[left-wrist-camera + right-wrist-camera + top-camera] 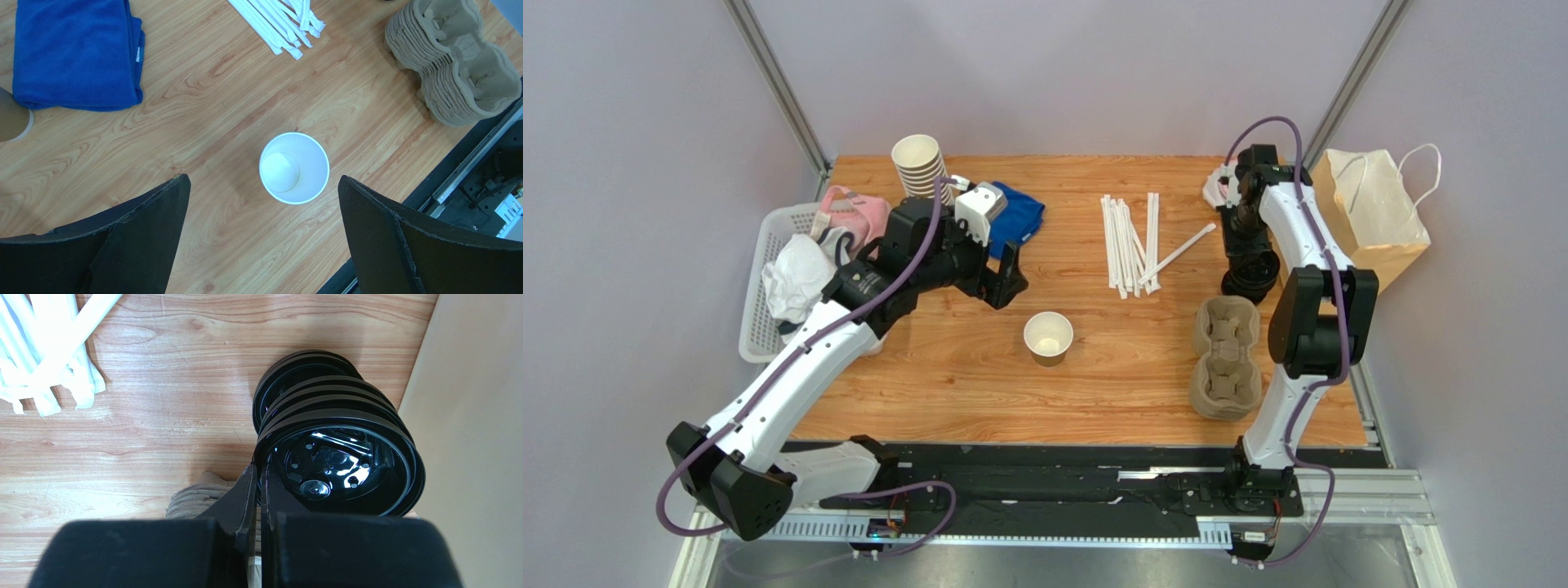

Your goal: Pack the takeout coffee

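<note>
No lidded cup is in view. A lone open paper cup [1048, 335] stands lidless mid-table; it also shows in the left wrist view [293, 167]. My left gripper [1004, 277] hovers just behind and left of it, jaws wide open and empty [263, 184]. My right gripper [1244, 228] is at the back right, shut on the rim of the top black lid [344, 458] of a stack of loose black lids [1255, 277]. The fingers [245, 490] pinch the lid's left edge.
A brown paper bag [1369, 214] stands at the far right. Stacked pulp cup carriers [1226, 355] lie in front of the lids. Wrapped straws [1133, 241], a blue cloth [1016, 211], a stack of lidless cups [918, 165] and a white basket [768, 282] lie behind and left.
</note>
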Motion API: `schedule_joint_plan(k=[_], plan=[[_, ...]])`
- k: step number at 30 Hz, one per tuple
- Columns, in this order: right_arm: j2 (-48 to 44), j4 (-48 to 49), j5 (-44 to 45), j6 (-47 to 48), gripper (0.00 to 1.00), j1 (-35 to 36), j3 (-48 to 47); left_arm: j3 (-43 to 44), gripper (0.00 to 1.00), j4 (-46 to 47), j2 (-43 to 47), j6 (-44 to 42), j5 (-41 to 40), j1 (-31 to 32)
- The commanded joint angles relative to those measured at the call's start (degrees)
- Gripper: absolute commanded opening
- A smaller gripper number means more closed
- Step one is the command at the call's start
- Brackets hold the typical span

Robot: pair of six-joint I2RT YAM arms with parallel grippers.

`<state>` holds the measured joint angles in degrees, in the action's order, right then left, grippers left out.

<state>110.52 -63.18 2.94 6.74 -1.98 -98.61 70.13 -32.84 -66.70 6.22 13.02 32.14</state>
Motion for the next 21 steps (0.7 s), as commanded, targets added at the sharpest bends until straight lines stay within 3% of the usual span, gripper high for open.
schedule_joint_plan(k=[1, 11, 17, 21], plan=[[-2.2, 0.3, -1.1, 0.4, 0.00, -1.2, -1.2, -0.1, 0.99, 2.3, -0.9, 1.1, 1.1, -0.2], [-0.7, 0.4, -8.2, -0.2, 0.00, -3.5, -2.1, 0.2, 0.99, 5.0, -5.4, 4.9, 6.5, -0.2], [0.2, 0.9, -9.4, -0.8, 0.00, -3.8, -2.7, 3.3, 0.99, 12.6, -13.6, 14.6, 13.5, -0.1], [0.5, 1.0, -9.7, -1.0, 0.00, -3.8, -3.0, 10.5, 0.96, 18.9, -24.3, 22.9, 18.0, 0.7]])
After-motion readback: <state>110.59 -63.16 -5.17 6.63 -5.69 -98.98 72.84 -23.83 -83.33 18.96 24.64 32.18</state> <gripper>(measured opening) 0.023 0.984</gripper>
